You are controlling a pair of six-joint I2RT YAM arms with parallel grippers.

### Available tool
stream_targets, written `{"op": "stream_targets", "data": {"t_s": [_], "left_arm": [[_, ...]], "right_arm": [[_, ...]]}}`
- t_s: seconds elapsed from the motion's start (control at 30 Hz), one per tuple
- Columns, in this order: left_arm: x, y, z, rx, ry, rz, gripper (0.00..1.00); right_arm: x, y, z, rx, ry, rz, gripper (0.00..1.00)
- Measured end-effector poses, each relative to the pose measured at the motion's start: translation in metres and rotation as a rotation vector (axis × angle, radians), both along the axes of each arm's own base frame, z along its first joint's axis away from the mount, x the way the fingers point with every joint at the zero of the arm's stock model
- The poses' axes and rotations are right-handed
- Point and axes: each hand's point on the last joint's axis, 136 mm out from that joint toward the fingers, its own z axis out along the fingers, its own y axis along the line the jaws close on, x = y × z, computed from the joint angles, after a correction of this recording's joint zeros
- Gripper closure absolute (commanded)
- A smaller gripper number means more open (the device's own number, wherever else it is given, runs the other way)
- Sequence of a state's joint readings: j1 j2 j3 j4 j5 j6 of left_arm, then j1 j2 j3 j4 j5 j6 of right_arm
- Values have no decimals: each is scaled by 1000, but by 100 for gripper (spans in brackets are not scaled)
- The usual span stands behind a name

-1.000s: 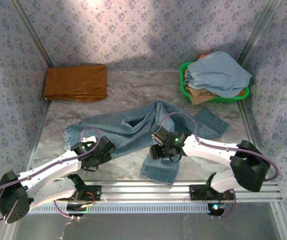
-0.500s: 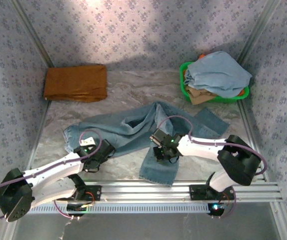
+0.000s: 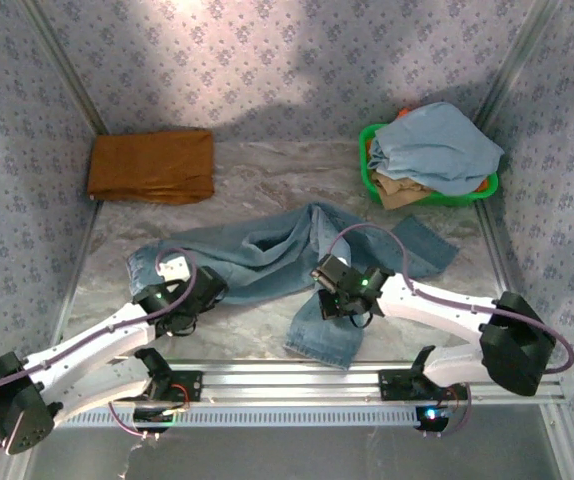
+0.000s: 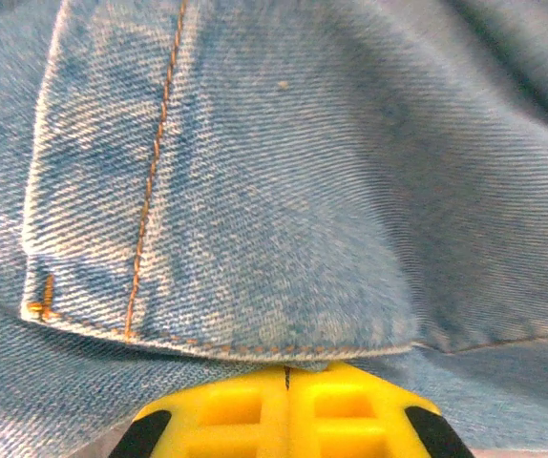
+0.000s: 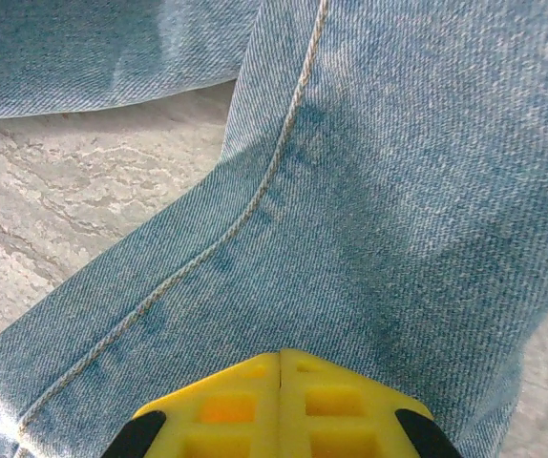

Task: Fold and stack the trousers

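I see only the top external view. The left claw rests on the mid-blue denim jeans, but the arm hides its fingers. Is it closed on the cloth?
Observer: Yes. In the left wrist view the left claw has its yellow fingers pressed together on the mid-blue denim jeans.
Operator: Which part of the jeans does it hold?
Observer: A folded edge sewn with orange thread.
Operator: And the right claw?
Observer: Shut as well, on a trouser leg beside a pale side seam.
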State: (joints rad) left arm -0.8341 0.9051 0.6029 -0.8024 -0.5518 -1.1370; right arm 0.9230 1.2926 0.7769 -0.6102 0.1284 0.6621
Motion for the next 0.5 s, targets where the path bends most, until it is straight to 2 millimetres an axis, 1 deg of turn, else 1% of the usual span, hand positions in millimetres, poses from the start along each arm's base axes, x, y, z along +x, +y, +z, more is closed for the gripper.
{"op": "stream_targets", "data": {"t_s": [0.17,0.27,0.33,0.43,0.5], "left_arm": [[4,-4,23,-10,-29,-27,100],[8,-4,48,-13,-70,-42,100],[12,-4,71,-23,-116,-50,100],[18,-1,113,-45,-204,-60,100],[22,3,141,-58,-259,-58,100]], "right_arm": [[5,-18,15,-30,-39,-38,100],[13,-32,34,-26,-83,-79,100],[20,-42,53,-13,-128,-106,100],[34,-57,92,35,-217,-161,100],[46,-70,124,85,-291,-212,100]]}}
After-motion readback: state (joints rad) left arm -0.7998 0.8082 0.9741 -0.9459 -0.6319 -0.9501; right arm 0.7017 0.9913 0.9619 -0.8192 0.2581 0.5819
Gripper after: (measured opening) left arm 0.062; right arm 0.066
